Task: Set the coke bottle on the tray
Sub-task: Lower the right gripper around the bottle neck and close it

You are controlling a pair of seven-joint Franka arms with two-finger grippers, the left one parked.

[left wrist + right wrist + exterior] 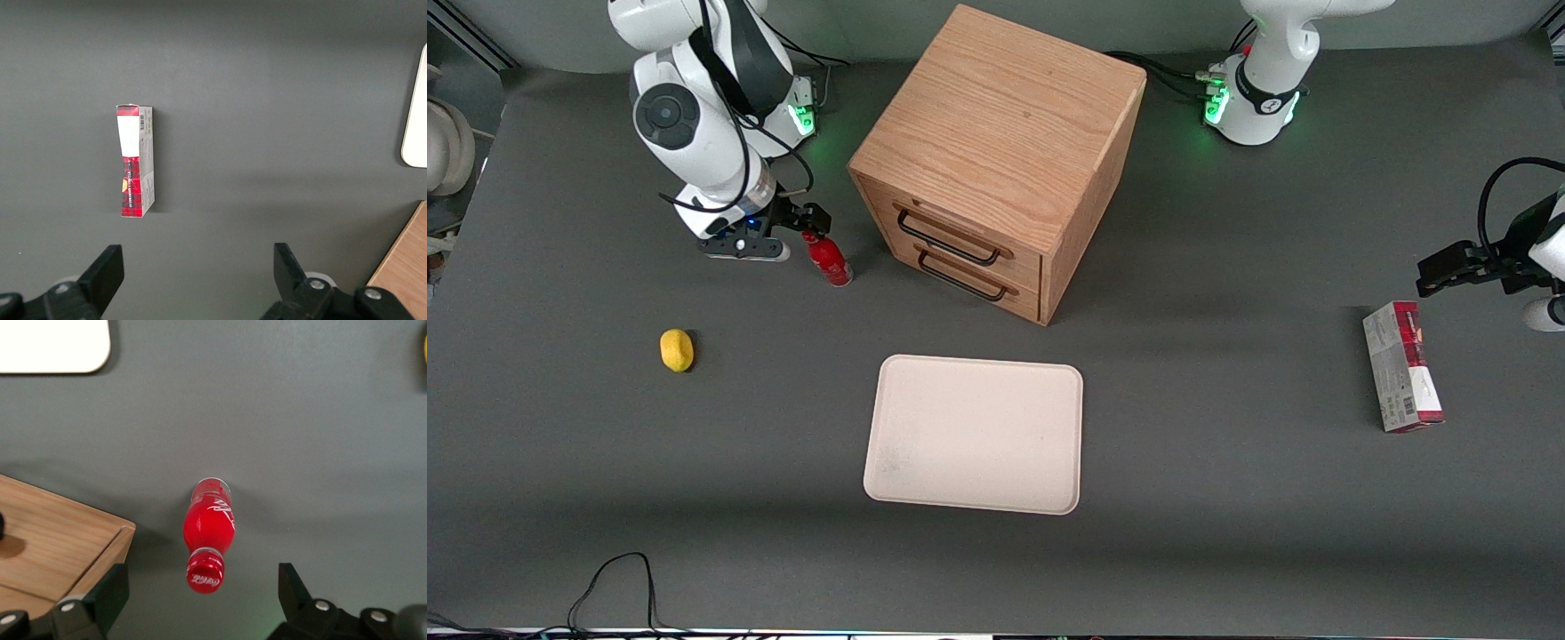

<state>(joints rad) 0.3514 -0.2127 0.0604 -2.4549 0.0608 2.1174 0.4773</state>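
The coke bottle (829,260) is small, red, with a red cap and white lettering. It stands upright on the grey table between the working arm and the wooden cabinet. My gripper (807,224) hangs just above its cap, fingers spread wide. In the right wrist view the bottle (209,527) stands between the two open fingers (105,593), with clear gaps on both sides. The cream-white tray (975,433) lies flat and bare, nearer the front camera than the cabinet; its corner shows in the right wrist view (60,350).
A wooden two-drawer cabinet (996,151) stands beside the bottle, its corner close to one finger (53,540). A yellow lemon (677,349) lies nearer the front camera than the gripper. A red-and-grey carton (1401,364) lies toward the parked arm's end.
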